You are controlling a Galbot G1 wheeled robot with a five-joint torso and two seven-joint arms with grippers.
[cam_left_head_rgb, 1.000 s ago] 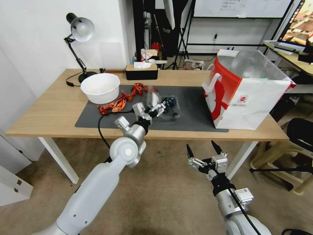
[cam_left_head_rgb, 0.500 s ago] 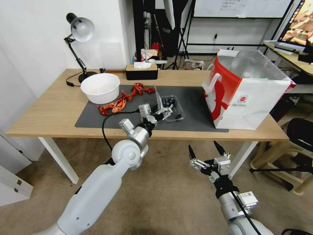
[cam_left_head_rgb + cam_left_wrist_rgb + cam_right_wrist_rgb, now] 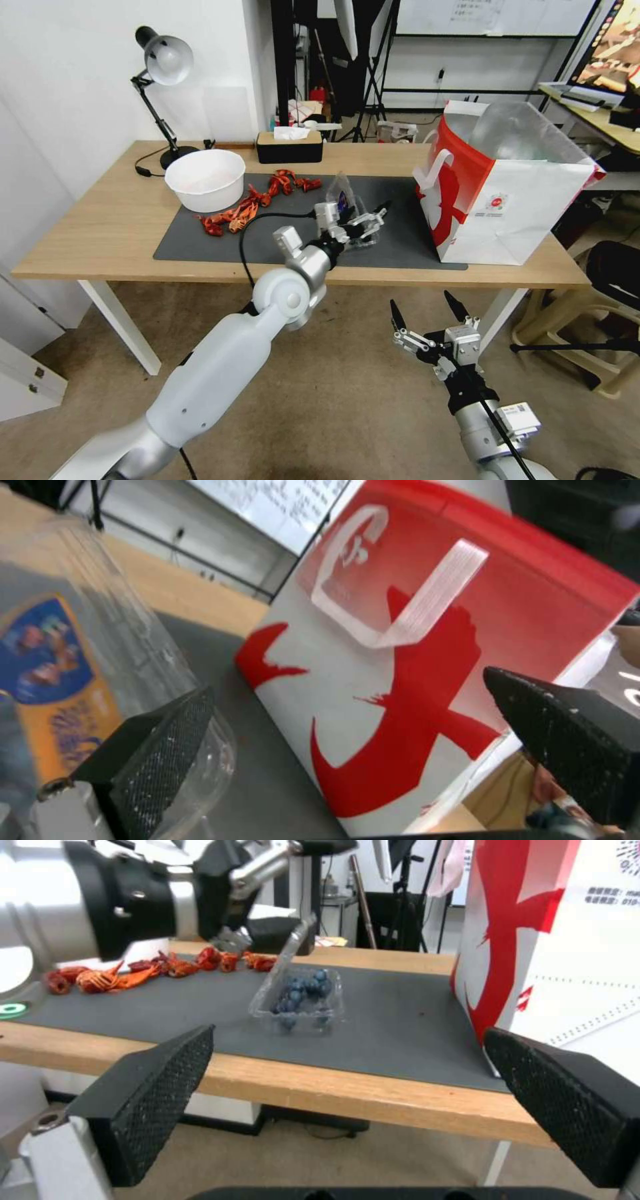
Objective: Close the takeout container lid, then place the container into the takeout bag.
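Up close, the spread left pincer meets the lid, its blue-orange sticker unreadable.

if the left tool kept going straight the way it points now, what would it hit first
Probably the takeout bag. The left tool is open, one finger against the upright lid, and the bag's red and white side lies dead ahead in its wrist view. Depth is uncertain.

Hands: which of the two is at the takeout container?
The left hand, open above the mat, with one finger against the raised lid. The right hand hangs open below the table edge, touching nothing.
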